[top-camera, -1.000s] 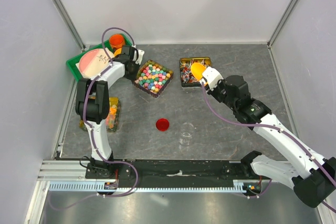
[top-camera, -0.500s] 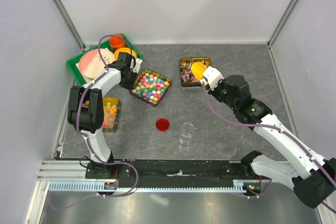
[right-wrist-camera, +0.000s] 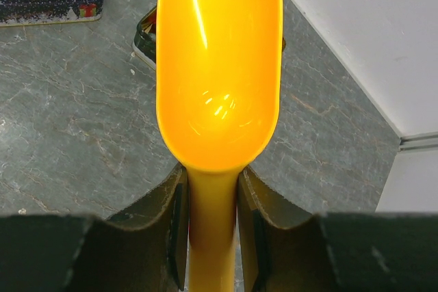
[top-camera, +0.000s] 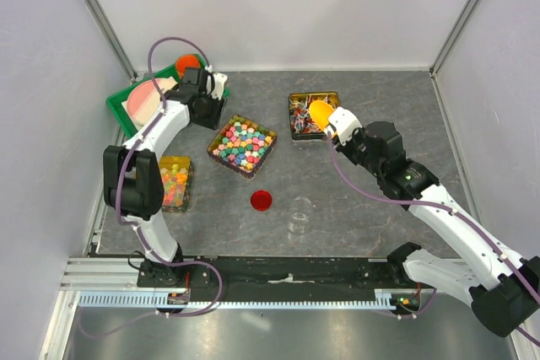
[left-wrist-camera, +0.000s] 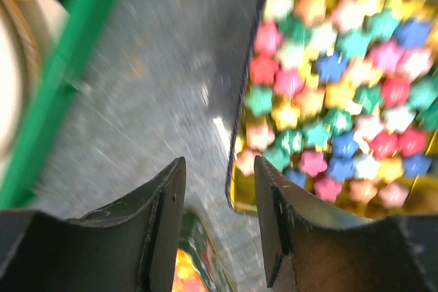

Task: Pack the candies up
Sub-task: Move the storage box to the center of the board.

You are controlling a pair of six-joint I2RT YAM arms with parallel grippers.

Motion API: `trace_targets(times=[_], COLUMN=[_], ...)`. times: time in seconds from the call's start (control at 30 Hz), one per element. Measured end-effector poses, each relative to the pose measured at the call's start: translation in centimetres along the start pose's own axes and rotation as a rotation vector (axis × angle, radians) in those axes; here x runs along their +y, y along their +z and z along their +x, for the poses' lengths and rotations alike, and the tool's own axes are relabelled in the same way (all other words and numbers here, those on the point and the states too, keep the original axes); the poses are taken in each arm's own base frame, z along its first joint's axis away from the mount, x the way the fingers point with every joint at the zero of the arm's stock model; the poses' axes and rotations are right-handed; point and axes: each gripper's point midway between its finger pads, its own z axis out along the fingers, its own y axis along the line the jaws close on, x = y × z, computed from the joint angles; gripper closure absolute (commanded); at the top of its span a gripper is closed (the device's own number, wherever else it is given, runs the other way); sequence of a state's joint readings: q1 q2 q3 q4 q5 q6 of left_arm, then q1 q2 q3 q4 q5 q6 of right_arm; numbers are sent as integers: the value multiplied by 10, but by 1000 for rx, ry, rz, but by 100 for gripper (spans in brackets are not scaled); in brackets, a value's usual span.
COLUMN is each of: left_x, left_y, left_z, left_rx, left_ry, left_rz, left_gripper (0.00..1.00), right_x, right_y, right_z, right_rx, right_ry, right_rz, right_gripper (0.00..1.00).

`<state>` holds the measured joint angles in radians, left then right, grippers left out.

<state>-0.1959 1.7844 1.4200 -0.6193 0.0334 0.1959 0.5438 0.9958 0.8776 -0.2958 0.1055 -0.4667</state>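
Left wrist cam: left gripper (left-wrist-camera: 219, 163) just opened, empty beside the candies (left-wrist-camera: 335, 80), so right gripper (right-wrist-camera: 211, 193), clamped on the scoop (right-wrist-camera: 219, 66), probably digs in next.

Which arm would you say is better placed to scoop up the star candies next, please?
Right: the right fingers clamp the empty yellow scoop, close to the star candies. The left fingers stand apart and hold nothing.

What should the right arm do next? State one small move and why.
Probably swing the right claw left toward the candies. Its yellow scoop is empty and hangs at the lollipop tin, apart from the star pieces it needs to dip into.
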Motion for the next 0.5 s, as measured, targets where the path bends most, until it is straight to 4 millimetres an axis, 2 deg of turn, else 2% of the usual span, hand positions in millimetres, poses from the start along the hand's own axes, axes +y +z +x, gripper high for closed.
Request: trace_targets(times=[0.1, 0.17, 0.27, 0.4, 0.5], left_x=[4, 4, 0, -15, -28], left_y=[0, 7, 26, 52, 58], left_z=[-31, -46, -57, -50, -40], left_rx=[-62, -80, -71, -21, 21], left_ry=[4, 7, 15, 36, 47], left_rz=[-5, 7, 27, 72, 107], left_gripper=[48, 49, 49, 50, 50], right_x=[-1, -1, -1, -2, -2], right_y=[0, 0, 0, 0, 0], right_z=[1, 1, 1, 2, 2], right_rx=[2, 2, 1, 3, 3], right_ry=[1, 1, 2, 4, 4], right_rz=[2, 2, 1, 4, 6], right_gripper=[100, 100, 100, 100, 100])
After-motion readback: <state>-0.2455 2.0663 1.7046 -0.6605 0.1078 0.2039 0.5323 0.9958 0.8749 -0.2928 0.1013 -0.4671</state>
